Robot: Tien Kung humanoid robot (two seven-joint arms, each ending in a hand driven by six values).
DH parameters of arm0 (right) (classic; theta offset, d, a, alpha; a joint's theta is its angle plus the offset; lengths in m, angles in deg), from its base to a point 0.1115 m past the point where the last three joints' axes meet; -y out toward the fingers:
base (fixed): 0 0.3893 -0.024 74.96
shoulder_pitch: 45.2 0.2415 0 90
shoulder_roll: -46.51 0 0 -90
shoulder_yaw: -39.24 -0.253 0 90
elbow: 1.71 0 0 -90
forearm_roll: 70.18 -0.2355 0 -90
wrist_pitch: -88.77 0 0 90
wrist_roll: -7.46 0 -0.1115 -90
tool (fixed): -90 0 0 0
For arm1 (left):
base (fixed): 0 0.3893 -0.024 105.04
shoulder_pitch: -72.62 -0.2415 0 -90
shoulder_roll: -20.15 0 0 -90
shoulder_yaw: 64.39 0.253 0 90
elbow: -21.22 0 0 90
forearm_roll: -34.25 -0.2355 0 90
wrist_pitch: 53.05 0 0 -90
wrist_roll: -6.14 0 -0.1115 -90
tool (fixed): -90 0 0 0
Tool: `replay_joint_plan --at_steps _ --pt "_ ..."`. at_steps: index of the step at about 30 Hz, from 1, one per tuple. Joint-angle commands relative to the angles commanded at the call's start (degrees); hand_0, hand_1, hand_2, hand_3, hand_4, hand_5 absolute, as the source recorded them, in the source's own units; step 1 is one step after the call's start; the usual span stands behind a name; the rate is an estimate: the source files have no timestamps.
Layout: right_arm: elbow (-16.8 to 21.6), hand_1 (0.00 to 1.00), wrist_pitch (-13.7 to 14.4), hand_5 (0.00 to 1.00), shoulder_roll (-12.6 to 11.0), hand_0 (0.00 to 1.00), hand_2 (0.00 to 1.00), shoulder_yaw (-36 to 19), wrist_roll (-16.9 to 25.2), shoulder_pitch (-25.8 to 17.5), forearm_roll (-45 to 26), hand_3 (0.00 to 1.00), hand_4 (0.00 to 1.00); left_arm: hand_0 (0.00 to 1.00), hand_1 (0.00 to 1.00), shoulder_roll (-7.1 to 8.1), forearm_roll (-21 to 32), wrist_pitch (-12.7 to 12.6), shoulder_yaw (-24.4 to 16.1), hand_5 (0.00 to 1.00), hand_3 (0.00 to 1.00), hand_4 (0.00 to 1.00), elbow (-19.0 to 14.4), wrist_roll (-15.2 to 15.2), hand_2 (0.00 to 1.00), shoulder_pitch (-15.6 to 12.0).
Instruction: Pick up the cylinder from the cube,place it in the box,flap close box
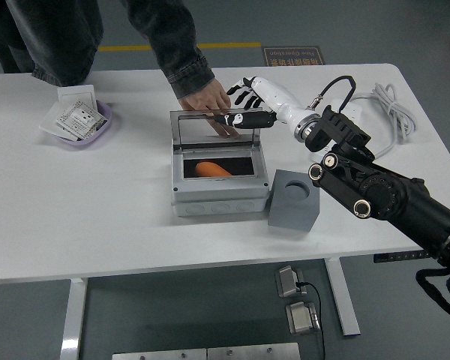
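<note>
The grey box (220, 198) stands mid-table with its clear lid (214, 130) raised upright at the back. The orange cylinder (212, 169) lies inside the box. The grey cube (294, 199) with an empty round hole stands just right of the box. My right hand (244, 106), white with black fingers, is spread and holds nothing. It hovers at the lid's top right edge, with the thumb (240, 120) lying along that edge. A person's hand (206, 100) rests right behind the lid. My left arm is out of view.
A purple bowl (79, 126) with paper packets sits at the far left. A white power strip and coiled cable (375, 112) lie at the far right. The person leans in over the table's far edge.
</note>
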Motion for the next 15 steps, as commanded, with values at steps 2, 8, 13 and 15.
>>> replay_joint_plan --at_steps 2,8,13,15 --pt "2.13 0.496 0.16 0.606 -0.93 0.532 0.62 -0.05 -0.23 -0.79 0.5 0.71 0.951 0.64 0.698 -0.04 0.08 -0.02 0.05 0.52 0.698 0.774 0.0 -0.03 0.673 0.0" --pt "9.83 0.491 0.74 0.603 -4.11 0.534 0.617 0.11 -0.84 -3.45 1.31 0.709 0.945 0.64 0.698 -0.15 0.12 -0.03 -0.01 0.521 0.698 0.775 0.0 -0.03 0.673 -0.16" --pt "15.7 0.491 1.2 0.603 -6.9 0.534 0.617 0.69 -1.05 -6.41 1.5 0.709 0.945 0.64 0.698 -0.2 0.52 -0.1 0.17 0.521 0.698 0.775 0.0 -0.1 0.673 -0.09" --pt "17.71 0.484 1.32 0.604 -7.72 0.506 0.617 0.75 -1.1 -7.46 1.43 0.709 0.938 0.641 0.698 -0.23 0.54 -0.11 0.14 0.522 0.698 0.776 0.0 -0.1 0.673 -0.11"
